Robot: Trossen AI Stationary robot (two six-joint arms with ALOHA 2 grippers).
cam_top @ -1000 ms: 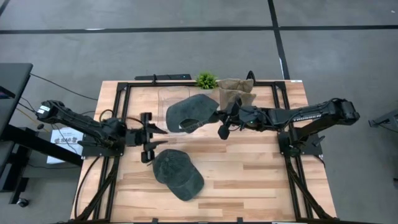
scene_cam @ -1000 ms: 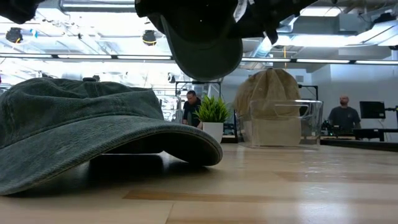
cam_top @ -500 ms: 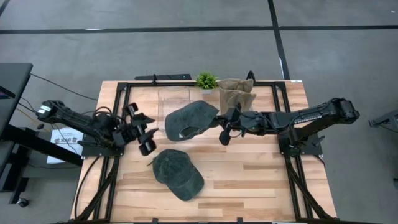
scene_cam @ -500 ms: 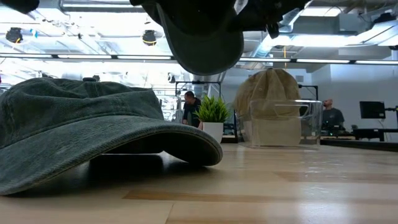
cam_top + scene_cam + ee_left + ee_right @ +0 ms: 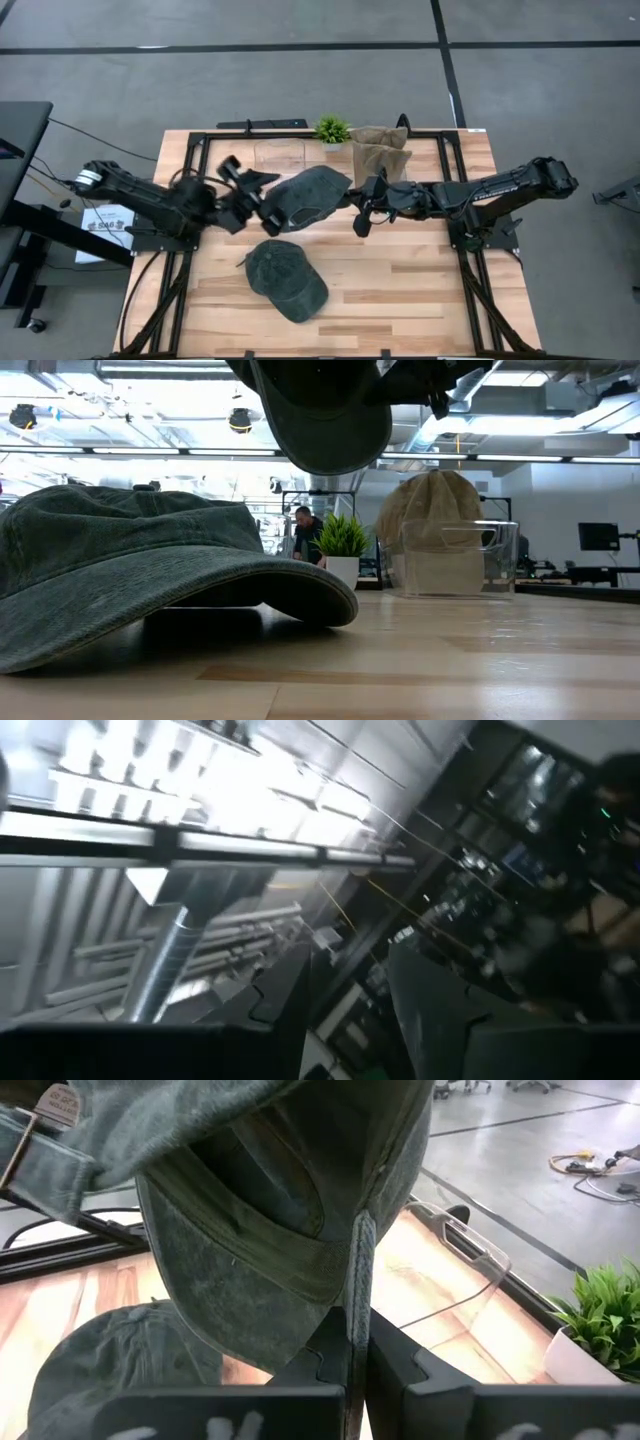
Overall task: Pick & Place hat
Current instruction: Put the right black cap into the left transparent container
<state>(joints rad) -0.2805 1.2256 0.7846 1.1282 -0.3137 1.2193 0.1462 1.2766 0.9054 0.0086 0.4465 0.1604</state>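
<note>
Since a second ago: left gripper (image 5: pixel 262 192) swung up from beside the table's left edge and reaching toward the lifted hat (image 5: pixel 308 193), now at its nine o'clock side; hat itself shifted only slightly.

Held off the wood near the table's centre, toward twelve o'clock, dangling dark and upside-down at the top of the low view. Pinched by its rim in the right gripper (image 5: pixel 352 1342), fingers clamped fully together on the fabric edge, reaching in from three o'clock. Left gripper partly open, nothing visibly in it; contact with the hat impossible to confirm from above.

Second hat (image 5: pixel 286 280) lying flat at six o'clock, untouched. Clear bin (image 5: pixel 458 558) at twelve o'clock with a tan hat (image 5: pixel 379 145) showing behind or in it, small plant (image 5: pixel 331 128) just beside.

Judged: pick done, placement still ahead, one more hat waiting.

Left wrist view blurred, showing only ceiling and room, no hat. Person (image 5: pixel 303 530) far off in the room behind.
</note>
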